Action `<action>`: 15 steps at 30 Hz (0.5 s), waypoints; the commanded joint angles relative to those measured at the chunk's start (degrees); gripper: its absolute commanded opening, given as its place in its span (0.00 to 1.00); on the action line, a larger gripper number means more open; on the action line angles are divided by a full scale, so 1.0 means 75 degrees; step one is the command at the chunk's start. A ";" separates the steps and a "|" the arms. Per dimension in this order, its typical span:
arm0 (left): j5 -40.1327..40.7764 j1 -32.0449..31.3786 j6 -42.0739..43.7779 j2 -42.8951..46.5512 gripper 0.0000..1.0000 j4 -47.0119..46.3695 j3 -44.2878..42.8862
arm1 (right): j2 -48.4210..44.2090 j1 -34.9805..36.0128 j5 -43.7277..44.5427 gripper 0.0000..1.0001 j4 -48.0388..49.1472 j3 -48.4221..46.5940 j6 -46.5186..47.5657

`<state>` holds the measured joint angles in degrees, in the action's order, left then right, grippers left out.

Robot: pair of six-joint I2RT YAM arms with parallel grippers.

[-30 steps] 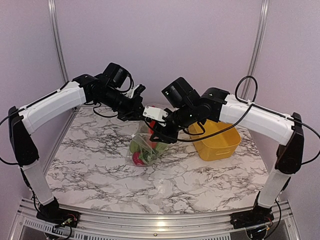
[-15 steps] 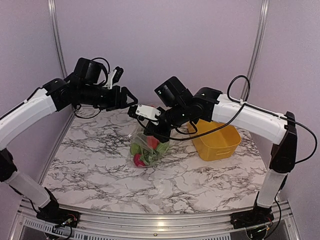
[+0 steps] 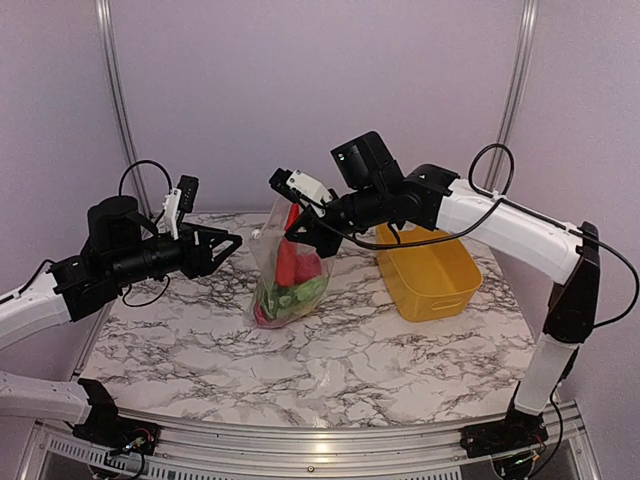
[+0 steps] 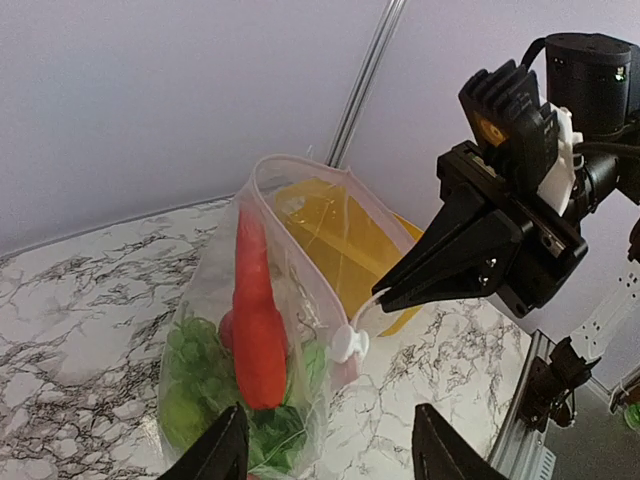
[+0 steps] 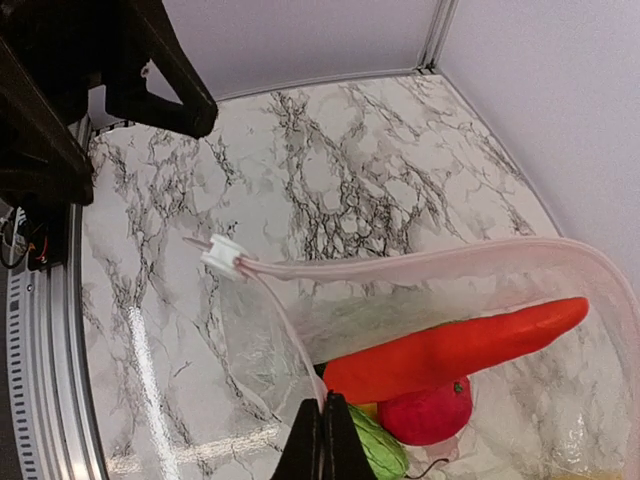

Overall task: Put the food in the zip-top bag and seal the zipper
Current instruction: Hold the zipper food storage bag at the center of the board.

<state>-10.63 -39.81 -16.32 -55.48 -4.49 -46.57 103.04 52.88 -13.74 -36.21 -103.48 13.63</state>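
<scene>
The zip-top bag (image 3: 283, 268) hangs over the marble table, held by its rim. My right gripper (image 3: 298, 232) is shut on one strip of the zipper (image 5: 312, 370). The other strip (image 5: 420, 262) arcs away, so the mouth gapes open. The white slider (image 5: 222, 253) sits at the mouth's end. Inside lie the food pieces: a long red-orange piece (image 5: 455, 348), a round red one (image 5: 428, 415) and green ones (image 4: 195, 385). My left gripper (image 3: 226, 243) stands open to the left of the bag, apart from it, its fingers (image 4: 226, 455) empty.
A yellow basket (image 3: 432, 272) stands to the right of the bag, under the right arm. Metal frame posts (image 3: 117, 110) rise at the back corners. The table's rail (image 3: 300, 450) runs along the near edge.
My left gripper opened, let go of the bag and drew back to the left and higher. My right gripper shut on the zipper strip and lifted the bag upright.
</scene>
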 commanded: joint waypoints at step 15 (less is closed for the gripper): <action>-0.1268 0.0023 0.1303 -0.1602 0.43 -0.1931 -0.0030 | -0.0146 -0.0207 -0.0793 0.00 0.0396 -0.0253 -0.0706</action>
<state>-19.94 -39.81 -9.98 -66.52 -15.66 -45.78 102.67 51.92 -18.41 -34.98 -103.35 9.39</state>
